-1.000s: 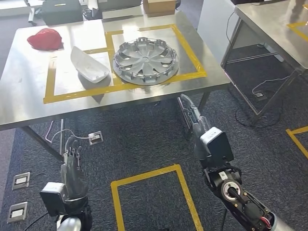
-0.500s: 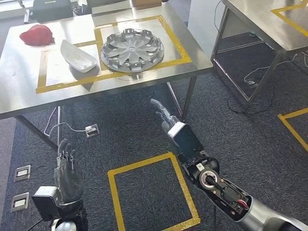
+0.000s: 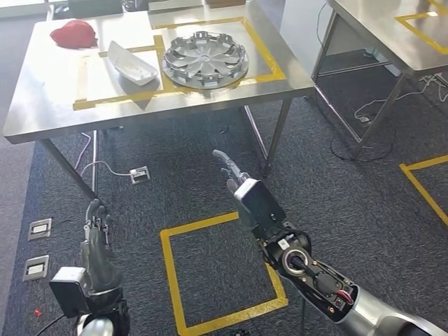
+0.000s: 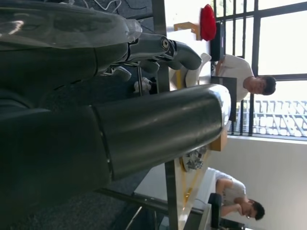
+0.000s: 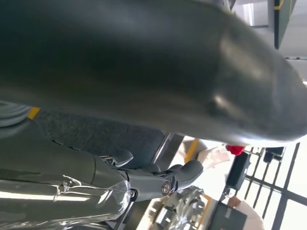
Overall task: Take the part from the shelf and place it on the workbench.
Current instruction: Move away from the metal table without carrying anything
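Silver, seemingly plastic wheel cover (image 3: 205,59)

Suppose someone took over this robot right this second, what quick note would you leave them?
Left hand: low at the robot's side, holding nothing, fingers loosely apart.
Right hand: stretched forward over the carpet, open and empty.
On the workbench: a silver wheel cover inside the yellow tape outline, a white part beside it, a red cap at the far corner.
Done: parts lie on the bench.
Left: I cannot tell whether more remain.
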`<state>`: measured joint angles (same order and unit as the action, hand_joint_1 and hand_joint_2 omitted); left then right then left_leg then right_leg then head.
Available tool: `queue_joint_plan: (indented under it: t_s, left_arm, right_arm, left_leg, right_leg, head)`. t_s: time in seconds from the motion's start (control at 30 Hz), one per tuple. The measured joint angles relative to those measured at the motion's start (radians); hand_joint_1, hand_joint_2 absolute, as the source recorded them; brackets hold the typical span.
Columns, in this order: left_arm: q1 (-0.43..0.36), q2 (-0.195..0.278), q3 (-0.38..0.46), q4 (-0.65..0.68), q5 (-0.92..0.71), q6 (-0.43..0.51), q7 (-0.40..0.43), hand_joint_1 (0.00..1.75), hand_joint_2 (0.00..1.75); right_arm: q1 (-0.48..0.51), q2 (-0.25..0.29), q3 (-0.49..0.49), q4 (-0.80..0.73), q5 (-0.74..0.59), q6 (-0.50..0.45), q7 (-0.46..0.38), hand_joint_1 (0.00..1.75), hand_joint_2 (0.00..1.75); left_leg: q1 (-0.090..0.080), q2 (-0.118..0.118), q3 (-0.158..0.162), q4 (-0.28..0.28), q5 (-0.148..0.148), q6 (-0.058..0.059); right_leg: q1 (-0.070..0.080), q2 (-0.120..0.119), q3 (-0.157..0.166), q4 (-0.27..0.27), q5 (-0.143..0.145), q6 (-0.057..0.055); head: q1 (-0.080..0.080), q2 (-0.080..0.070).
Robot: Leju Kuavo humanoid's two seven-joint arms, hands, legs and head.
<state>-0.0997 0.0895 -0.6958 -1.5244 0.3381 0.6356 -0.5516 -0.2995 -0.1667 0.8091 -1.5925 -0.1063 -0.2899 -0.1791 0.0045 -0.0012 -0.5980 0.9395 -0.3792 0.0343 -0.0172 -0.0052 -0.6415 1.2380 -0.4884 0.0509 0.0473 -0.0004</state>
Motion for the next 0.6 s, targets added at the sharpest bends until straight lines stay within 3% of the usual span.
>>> queue_joint_plan:
  t_s: [0.03,0.1,0.17,0.23,0.27,0.3,0.37,0.4,0.43,0.47,0.5,0.53,0.6]
  left_arm:
    - [0.000,0.000,0.000,0.000,0.000,0.001,0.000,0.00,0.00]
    - [0.000,0.000,0.000,-0.001,0.000,0.003,-0.001,0.00,0.00]
    - [0.000,0.001,0.000,-0.002,0.000,0.004,-0.001,0.00,0.00]
    - [0.001,0.002,0.000,-0.002,0.001,0.004,-0.002,0.00,0.00]
    - [0.001,0.003,0.000,-0.002,0.001,0.005,-0.002,0.00,0.00]
    - [0.002,0.004,0.000,-0.002,0.001,0.005,-0.002,0.00,0.00]
    - [0.003,0.006,0.000,-0.002,0.001,0.006,-0.002,0.00,0.00]
    - [0.003,0.007,0.000,-0.002,0.002,0.006,-0.002,0.00,0.00]
    - [0.003,0.008,0.000,-0.002,0.002,0.006,-0.002,0.00,0.00]
    - [0.003,0.009,0.000,-0.002,0.002,0.006,-0.002,0.00,0.00]
    - [0.003,0.010,0.000,-0.002,0.003,0.007,-0.002,0.00,0.00]
    - [0.003,0.010,0.000,-0.002,0.005,0.007,-0.002,0.00,0.00]
    - [0.001,0.010,0.000,-0.002,0.007,0.007,-0.002,0.00,0.00]
  right_arm:
    - [-0.003,0.001,0.003,0.003,-0.003,0.000,0.000,0.00,0.00]
    - [-0.012,0.004,0.009,0.008,-0.008,0.000,-0.002,0.00,0.00]
    - [-0.020,0.006,0.014,0.012,-0.009,-0.001,-0.003,0.00,0.00]
    - [-0.024,0.007,0.018,0.017,-0.009,0.000,-0.003,0.00,0.00]
    - [-0.025,0.008,0.020,0.019,-0.009,0.000,-0.003,0.00,0.00]
    - [-0.026,0.009,0.022,0.022,-0.009,0.000,-0.003,0.00,0.00]
    - [-0.029,0.012,0.025,0.026,-0.009,0.000,-0.003,0.00,0.00]
    - [-0.029,0.013,0.027,0.028,-0.010,0.000,-0.003,0.00,0.00]
    - [-0.028,0.013,0.030,0.031,-0.010,-0.001,-0.003,0.00,0.00]
    - [-0.028,0.013,0.032,0.033,-0.010,-0.001,-0.003,0.00,0.00]
    - [-0.028,0.013,0.034,0.035,-0.011,-0.002,-0.003,0.00,0.00]
    - [-0.028,0.013,0.035,0.037,-0.011,-0.003,-0.003,0.00,0.00]
    - [-0.028,0.013,0.037,0.037,-0.012,-0.005,-0.003,0.00,0.00]
  left_leg:
    - [0.000,0.000,-0.014,0.004,0.010,-0.004]
    - [-0.002,-0.001,-0.033,0.011,0.028,-0.013]
    - [-0.002,0.001,-0.038,0.007,0.048,-0.025]
    - [-0.001,0.002,-0.045,0.002,0.059,-0.037]
    - [0.000,0.002,-0.056,0.016,0.039,-0.042]
    - [0.000,0.001,-0.073,0.051,-0.002,-0.047]
    - [0.002,0.001,-0.112,0.178,-0.115,-0.054]
    - [0.002,0.001,-0.127,0.249,-0.152,-0.056]
    - [0.002,0.001,-0.130,0.302,-0.160,-0.058]
    - [0.002,0.001,-0.120,0.326,-0.143,-0.057]
    - [0.002,0.001,-0.091,0.313,-0.113,-0.054]
    - [0.001,0.001,-0.045,0.265,-0.087,-0.049]
    - [-0.002,0.001,0.057,0.138,-0.077,-0.036]
  right_leg:
    - [0.000,0.000,0.048,-0.055,0.023,-0.004]
    - [0.005,0.002,0.157,-0.212,0.009,-0.012]
    - [0.012,0.003,0.205,-0.301,-0.018,-0.020]
    - [0.010,0.002,0.190,-0.309,-0.002,-0.031]
    - [0.008,0.000,0.178,-0.311,0.010,-0.039]
    - [0.005,-0.002,0.164,-0.313,0.024,-0.046]
    - [0.005,-0.004,0.133,-0.313,0.050,-0.055]
    - [0.006,-0.005,0.116,-0.312,0.063,-0.056]
    - [0.007,-0.005,0.100,-0.310,0.075,-0.056]
    - [0.008,-0.005,0.083,-0.308,0.086,-0.055]
    - [0.009,-0.005,0.067,-0.306,0.098,-0.054]
    - [0.009,-0.004,0.054,-0.305,0.108,-0.052]
    - [0.010,-0.003,0.038,-0.303,0.124,-0.047]
  head:
    - [0.005,0.000]
    - [0.015,0.000]
    - [0.016,0.000]
    - [0.012,0.000]
    - [0.008,0.000]
    - [0.002,0.000]
    - [-0.014,0.000]
    - [-0.021,0.000]
    - [-0.026,0.000]
    - [-0.030,0.000]
    - [-0.033,0.000]
    - [-0.034,0.000]
    - [-0.035,0.000]
